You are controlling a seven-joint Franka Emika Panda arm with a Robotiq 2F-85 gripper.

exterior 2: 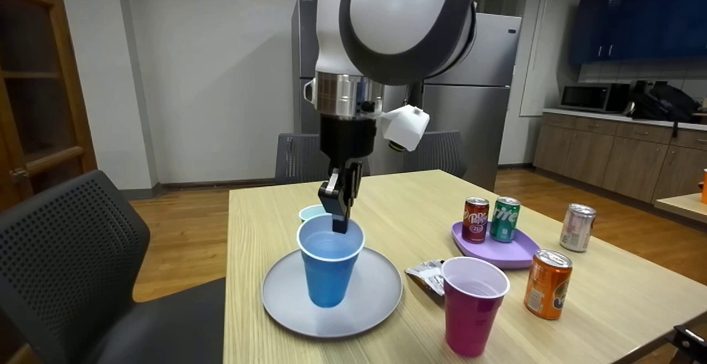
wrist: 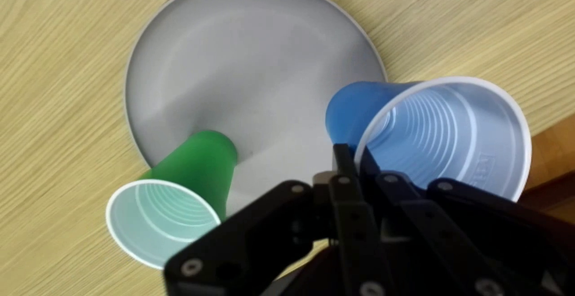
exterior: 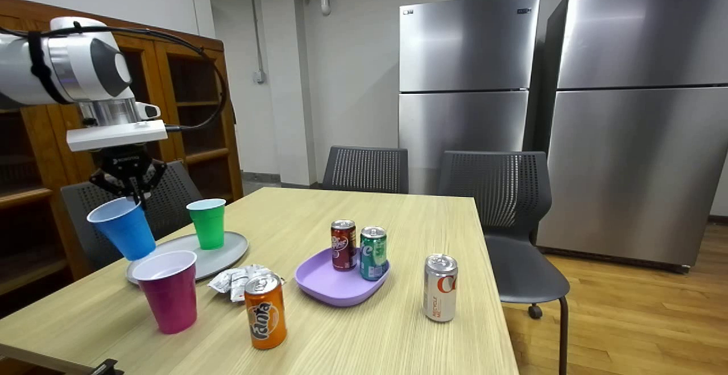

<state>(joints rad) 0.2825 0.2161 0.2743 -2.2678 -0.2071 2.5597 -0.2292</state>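
By the tabletop's edge [exterior: 71, 292], I'm seeing a white arm [exterior: 82, 70] wearing a grey cap [exterior: 108, 66], silver collar [exterior 2: 338, 94] and black cable [exterior: 199, 50], pale screws [wrist: 192, 267] dotting its black gripper [exterior 2: 339, 223].

Pincer [exterior 2: 340, 223] at blue cup [exterior 2: 329, 280] — plate [exterior 2: 371, 297], table [exterior 2: 403, 215]

Even, fairly bright light fills all 3 views. In the wrist view, soft shadows cross the grey plate [wrist: 256, 71] beyond the claw [wrist: 355, 153], itself nearly black. In an exterior view, glare streaks a refrigerator [exterior: 642, 124] well right of the claw, tilted by lens distortion. A diagonal shadow dims the wall [exterior 2: 210, 77] left of the claw in an exterior view.
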